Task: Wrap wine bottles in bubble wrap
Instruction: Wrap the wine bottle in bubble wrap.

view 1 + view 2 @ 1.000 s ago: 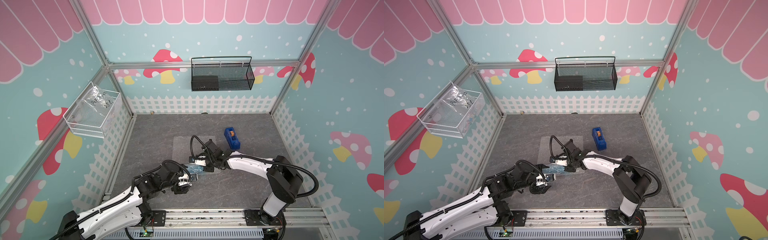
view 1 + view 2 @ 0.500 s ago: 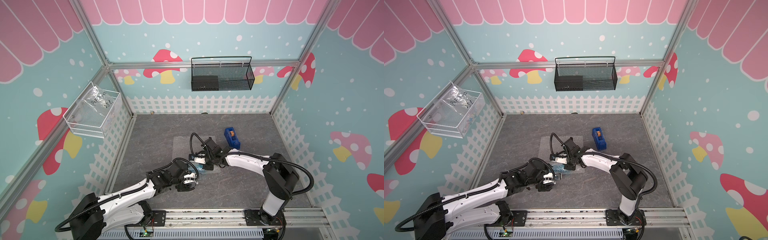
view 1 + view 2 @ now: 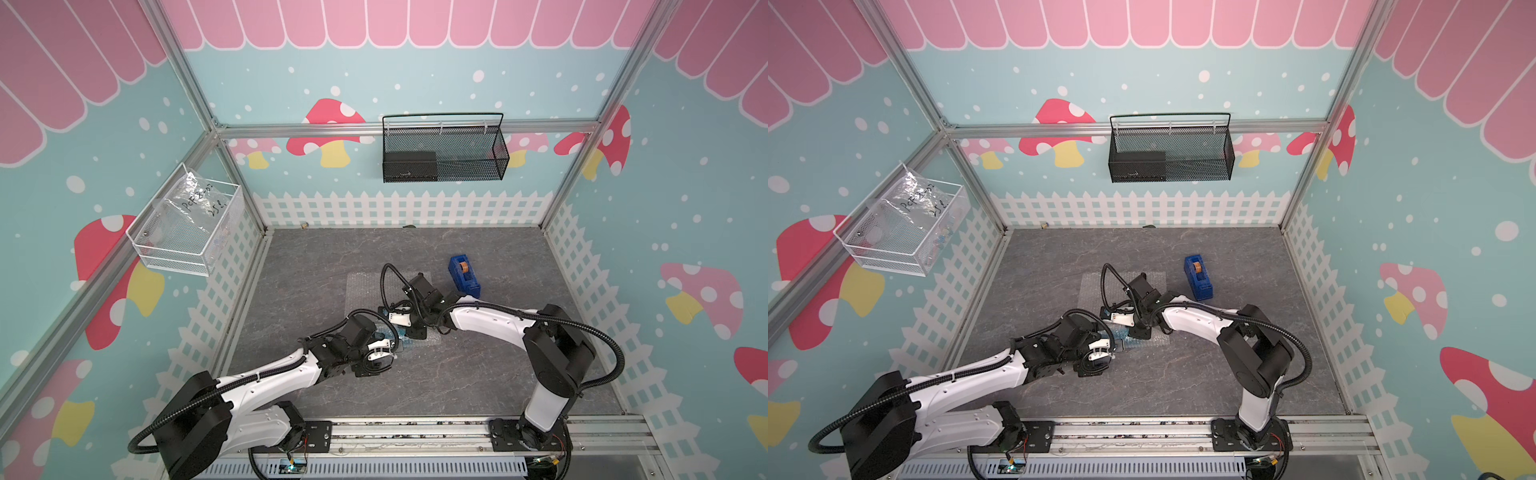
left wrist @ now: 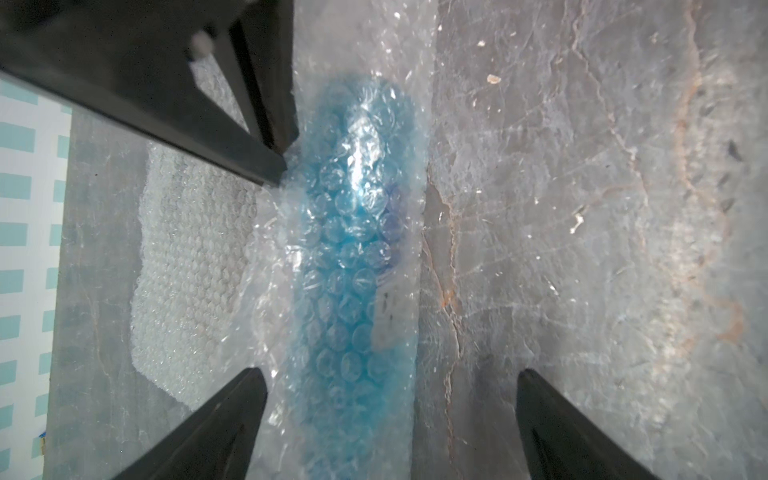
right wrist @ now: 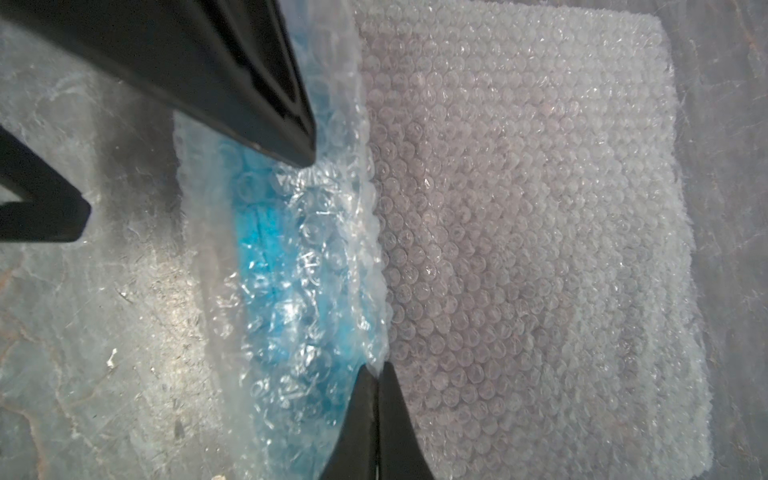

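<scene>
Left wrist view: wine bottle (image 4: 353, 249) lay on its side under one fold of bubble wrap (image 4: 191, 249), blue showing through.
Left gripper (image 4: 390, 374): jaws spread wide, straddling the covered bottle, gripping nothing.
Right gripper (image 5: 376, 374): closed tight, tips on the fold's edge; a pinch on film could not be confirmed.
Handling advised: close gently across the bundle, roll toward the flat sheet, edge pinned until tucked.

left gripper (image 4: 388, 374) moved forward, now astride wrapped wine bottle (image 4: 353, 232)
</scene>
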